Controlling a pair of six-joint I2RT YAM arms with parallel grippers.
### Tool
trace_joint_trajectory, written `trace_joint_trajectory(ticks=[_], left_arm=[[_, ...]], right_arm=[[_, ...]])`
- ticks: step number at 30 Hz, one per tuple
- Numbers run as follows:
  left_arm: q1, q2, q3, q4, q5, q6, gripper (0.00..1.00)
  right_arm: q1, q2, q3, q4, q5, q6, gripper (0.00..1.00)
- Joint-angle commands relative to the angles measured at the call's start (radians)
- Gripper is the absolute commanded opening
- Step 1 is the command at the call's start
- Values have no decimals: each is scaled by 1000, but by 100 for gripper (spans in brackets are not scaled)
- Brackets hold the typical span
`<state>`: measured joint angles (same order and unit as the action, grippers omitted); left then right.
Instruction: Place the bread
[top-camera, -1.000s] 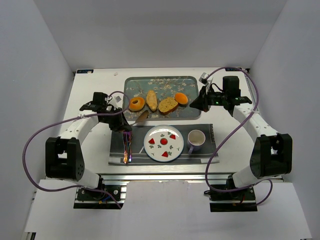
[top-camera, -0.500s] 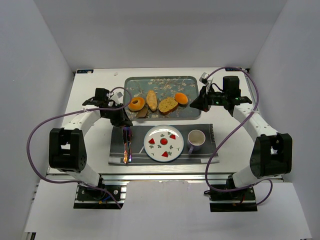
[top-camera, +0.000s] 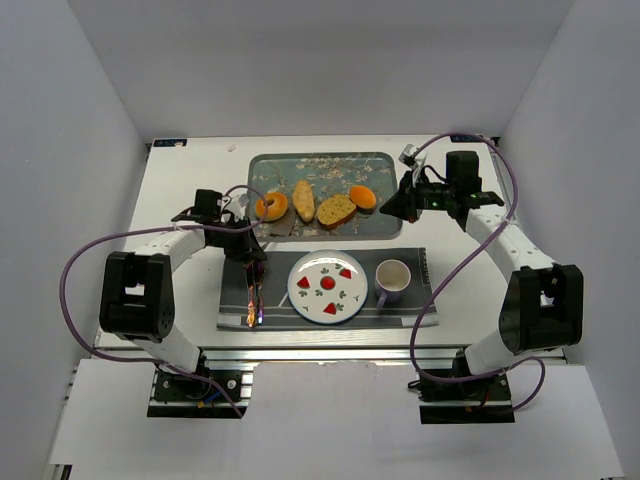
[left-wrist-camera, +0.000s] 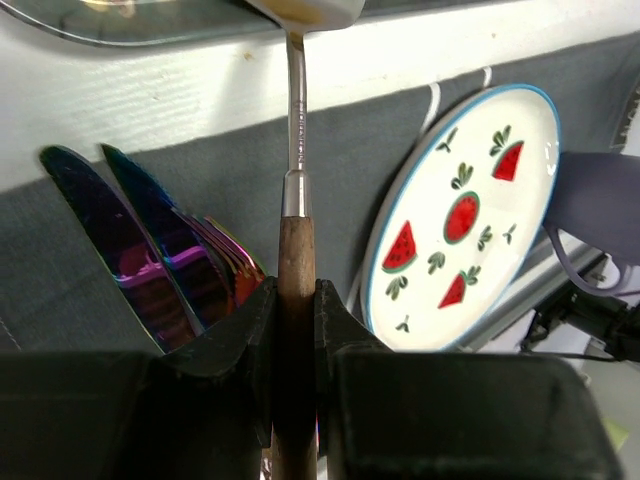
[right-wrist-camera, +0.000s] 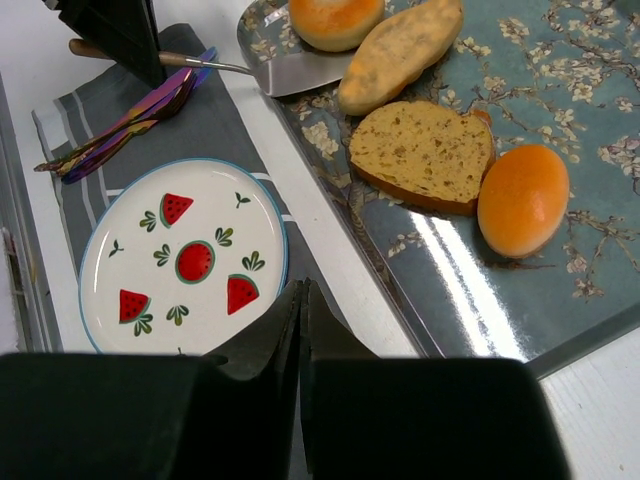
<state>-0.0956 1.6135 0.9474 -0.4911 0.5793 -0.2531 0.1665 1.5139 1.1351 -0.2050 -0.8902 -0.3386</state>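
Observation:
The bread (top-camera: 271, 206) is a golden ring-shaped bagel at the left end of the floral tray (top-camera: 380, 165); it also shows in the right wrist view (right-wrist-camera: 335, 20). My left gripper (top-camera: 243, 240) (left-wrist-camera: 296, 300) is shut on the wooden handle of a spatula (left-wrist-camera: 296, 240). The spatula's metal blade (right-wrist-camera: 300, 72) lies over the tray's rim, its front edge against the bagel. My right gripper (top-camera: 397, 205) (right-wrist-camera: 302, 300) is shut and empty, hovering by the tray's right end.
On the tray lie a pale loaf (top-camera: 303, 200), a toasted slice (top-camera: 336, 210) and an orange bun (top-camera: 363, 196). On the grey mat (top-camera: 420, 305) are a watermelon plate (top-camera: 327, 286), a mug (top-camera: 392, 280) and iridescent cutlery (top-camera: 253, 300).
My left arm has swung in and pushed the spatula blade up to the bagel's near edge. The right arm has not moved.

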Motion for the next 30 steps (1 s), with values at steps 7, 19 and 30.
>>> trace_joint_trajectory(ticks=[7, 19, 30], left_arm=[[7, -10, -38, 89, -91, -75, 0], [36, 9, 14, 97, -177, -140, 0], [33, -102, -35, 143, -125, 47, 0]], right_arm=[[-7, -1, 34, 26, -18, 7, 4], [-9, -8, 25, 29, -21, 6, 4], [-13, -18, 6, 29, -23, -2, 4]])
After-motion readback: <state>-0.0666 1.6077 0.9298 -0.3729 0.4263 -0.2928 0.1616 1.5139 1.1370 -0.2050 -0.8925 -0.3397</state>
